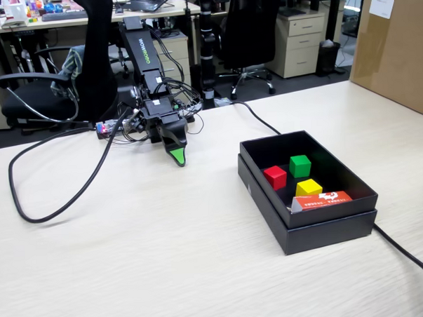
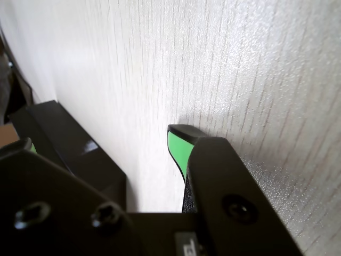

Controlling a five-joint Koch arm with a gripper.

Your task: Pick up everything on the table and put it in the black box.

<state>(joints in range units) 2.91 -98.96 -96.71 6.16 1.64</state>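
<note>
The red cube lies inside the black box at the right of the table in the fixed view. My gripper hangs tip-down just above the tabletop, well left of the box and apart from it. In the wrist view the gripper is open: its green-padded fingers stand wide apart with bare table and part of the black box showing between them and nothing held. A dark corner of the black box shows at the left of that view.
A green cube, a yellow cube and a small orange packet share the box. A black cable loops at the table's left, another cable runs right of the box. A brown carton stands back right.
</note>
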